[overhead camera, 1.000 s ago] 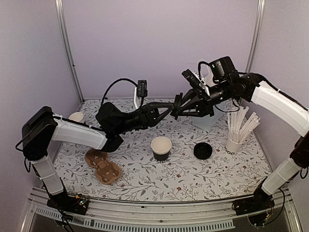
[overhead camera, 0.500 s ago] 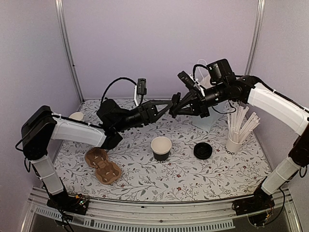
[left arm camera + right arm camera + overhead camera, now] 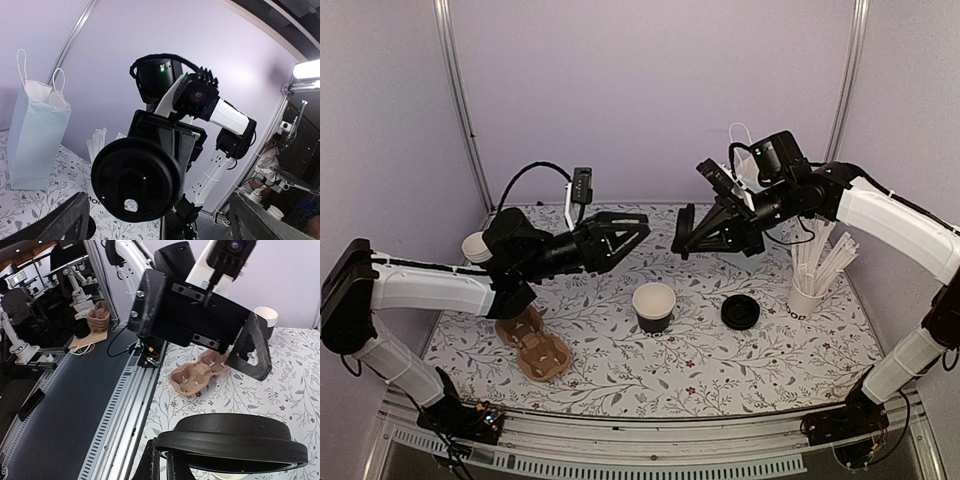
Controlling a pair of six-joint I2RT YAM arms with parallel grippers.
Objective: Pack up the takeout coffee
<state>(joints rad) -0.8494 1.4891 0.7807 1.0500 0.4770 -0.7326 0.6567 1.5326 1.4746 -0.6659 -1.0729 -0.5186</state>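
Note:
The takeout coffee cup point(image 3: 653, 306), black outside and white inside, stands uncovered at mid-table. My right gripper point(image 3: 688, 238) hangs above and behind it, shut on the rim of a round black lid point(image 3: 683, 230). The right wrist view has that lid point(image 3: 232, 442) edge-on, pinched by my right gripper point(image 3: 162, 459). My left gripper point(image 3: 630, 238) stands open a short way left of the lid, touching nothing. In the left wrist view the lid point(image 3: 135, 180) faces the camera, beyond my open left gripper point(image 3: 165, 227).
A second black lid point(image 3: 740, 312) lies right of the cup. The brown cup carrier point(image 3: 532, 343) sits front left, a white cup point(image 3: 477, 243) far left, the stirrer cup point(image 3: 807, 295) at right. The pale-blue bag point(image 3: 37, 135) stands behind the right arm.
My left gripper has opened, let go of the lid and drawn back to the left. The right gripper has shut on the lid and holds it alone.

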